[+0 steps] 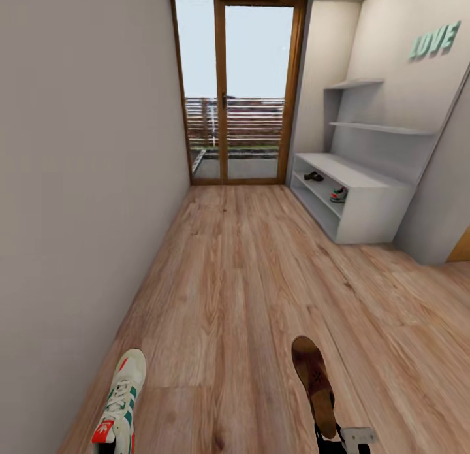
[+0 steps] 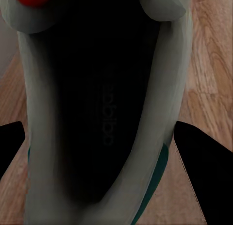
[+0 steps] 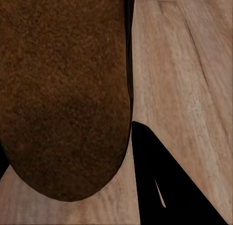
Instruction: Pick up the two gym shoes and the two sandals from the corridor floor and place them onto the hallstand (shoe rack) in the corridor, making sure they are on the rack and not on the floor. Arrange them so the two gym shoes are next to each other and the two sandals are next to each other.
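Left jaws clamped on cream laced gym shoe (image 1: 121, 402), right jaws clamped on flat brown suede-textured sandal (image 1: 314, 382), above wood-grain plank floor (image 1: 248, 277).

A wood-framed glass door (image 1: 238, 88) ends the corridor; green "LOVE" letters (image 1: 435, 41) hang on the wall.

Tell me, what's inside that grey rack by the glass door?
On the rack's upper open shelf lie a brown sandal and, nearer, a gym shoe. The lower shelf looks bare, though its near end is hidden behind the side panel.
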### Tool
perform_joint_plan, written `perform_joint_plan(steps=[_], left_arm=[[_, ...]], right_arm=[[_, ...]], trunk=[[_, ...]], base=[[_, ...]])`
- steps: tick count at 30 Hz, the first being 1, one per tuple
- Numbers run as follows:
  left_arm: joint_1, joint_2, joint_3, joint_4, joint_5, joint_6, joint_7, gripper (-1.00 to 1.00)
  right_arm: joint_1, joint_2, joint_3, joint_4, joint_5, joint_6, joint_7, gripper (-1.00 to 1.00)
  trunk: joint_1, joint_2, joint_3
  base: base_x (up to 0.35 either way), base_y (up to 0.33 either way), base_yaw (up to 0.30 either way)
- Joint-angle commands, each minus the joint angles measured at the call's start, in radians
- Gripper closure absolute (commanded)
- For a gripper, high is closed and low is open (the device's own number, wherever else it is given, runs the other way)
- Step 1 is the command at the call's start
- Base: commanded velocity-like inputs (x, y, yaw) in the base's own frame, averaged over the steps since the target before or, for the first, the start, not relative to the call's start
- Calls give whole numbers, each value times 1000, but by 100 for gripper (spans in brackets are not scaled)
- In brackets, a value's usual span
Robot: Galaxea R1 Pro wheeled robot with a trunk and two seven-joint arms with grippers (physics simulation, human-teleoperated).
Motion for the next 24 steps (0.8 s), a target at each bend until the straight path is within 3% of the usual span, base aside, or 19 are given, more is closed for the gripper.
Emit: perform_joint_plan(steps=[1, 24], left_arm=[[-1, -2, 7, -2, -10, -3, -5, 100], [-1, -2, 9, -2, -10, -4, -4, 100]], right_arm=[[-1, 1, -8, 1, 3, -3, 6, 100], [-1, -1, -8, -1, 1, -4, 5, 100]], trunk=[[0, 0, -1], [0, 0, -1]], base=[[338, 0, 0], [338, 0, 0]])
